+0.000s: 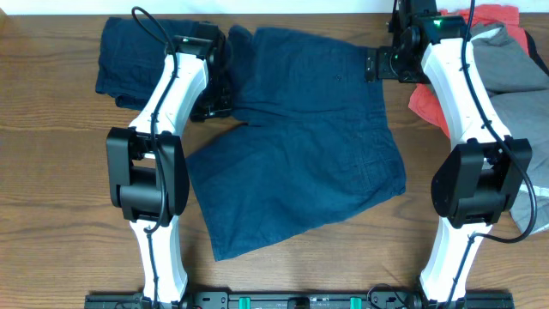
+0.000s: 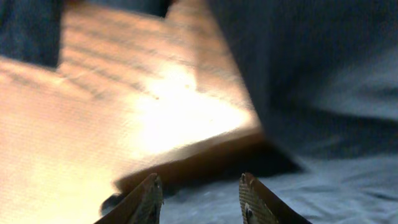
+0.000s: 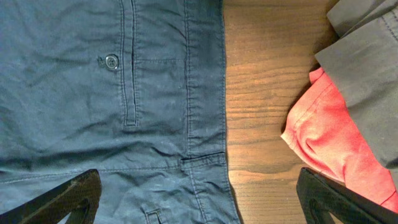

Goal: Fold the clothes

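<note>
1. A pair of navy shorts (image 1: 300, 137) lies spread across the middle of the wooden surface (image 1: 51, 172), between the two arms, its legs fanning out toward the left
2. The left arm (image 1: 176, 86) reaches to the shorts' left edge near the far end; seen from the wrist, the left fingers (image 2: 146, 202) stand parted with nothing between them, low over navy cloth where it meets bare wood
3. The right arm (image 1: 459, 86) reaches to the shorts' right edge; the right fingers (image 3: 68, 199) are spread wide and empty, one over the navy fabric and the other over the garments lying beside it
4. A button (image 3: 112, 61) and a stitched pocket slit show on the shorts below the right wrist camera
5. A folded navy garment (image 1: 129, 60) sits at the far left corner, beside the left arm
6. A coral-red garment (image 1: 426, 105) and a grey garment (image 1: 515, 77) lie heaped at the far right, the grey overlapping the red, a strip of bare wood separating them from the shorts
</note>
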{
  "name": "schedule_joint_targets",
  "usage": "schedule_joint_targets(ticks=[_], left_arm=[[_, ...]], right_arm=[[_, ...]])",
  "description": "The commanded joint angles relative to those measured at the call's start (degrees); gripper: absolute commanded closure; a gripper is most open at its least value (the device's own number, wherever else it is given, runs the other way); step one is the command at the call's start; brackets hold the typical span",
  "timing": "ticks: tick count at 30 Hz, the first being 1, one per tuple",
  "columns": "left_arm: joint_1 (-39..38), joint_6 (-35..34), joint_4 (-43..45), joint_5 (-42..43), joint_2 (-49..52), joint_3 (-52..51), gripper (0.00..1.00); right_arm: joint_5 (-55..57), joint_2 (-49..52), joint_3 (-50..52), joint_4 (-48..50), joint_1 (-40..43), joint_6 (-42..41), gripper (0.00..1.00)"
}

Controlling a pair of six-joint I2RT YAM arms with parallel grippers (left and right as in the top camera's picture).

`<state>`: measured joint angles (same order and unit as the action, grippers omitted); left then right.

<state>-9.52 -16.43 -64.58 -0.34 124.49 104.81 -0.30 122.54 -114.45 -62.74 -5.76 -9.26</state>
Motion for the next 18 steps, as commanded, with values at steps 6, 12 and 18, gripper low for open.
schedule_joint_targets(ticks=[6,12,18], left_arm=[[0.24,3.98,0.48,-6.93,-12.57,0.46,0.5],[0.24,5.53,3.96,-7.28,-20.61,0.44,0.36],[0.24,5.92,4.04,-7.3,-21.46,0.42,0.34]], right_arm=[[-0.66,8.07,0.2,2.38,-1.07,2.43,0.09],[-0.59,15.45,0.2,4.66,-2.16,2.67,0.15],[2.14,18.25,0.22,6.01,-2.58,2.03,0.2]])
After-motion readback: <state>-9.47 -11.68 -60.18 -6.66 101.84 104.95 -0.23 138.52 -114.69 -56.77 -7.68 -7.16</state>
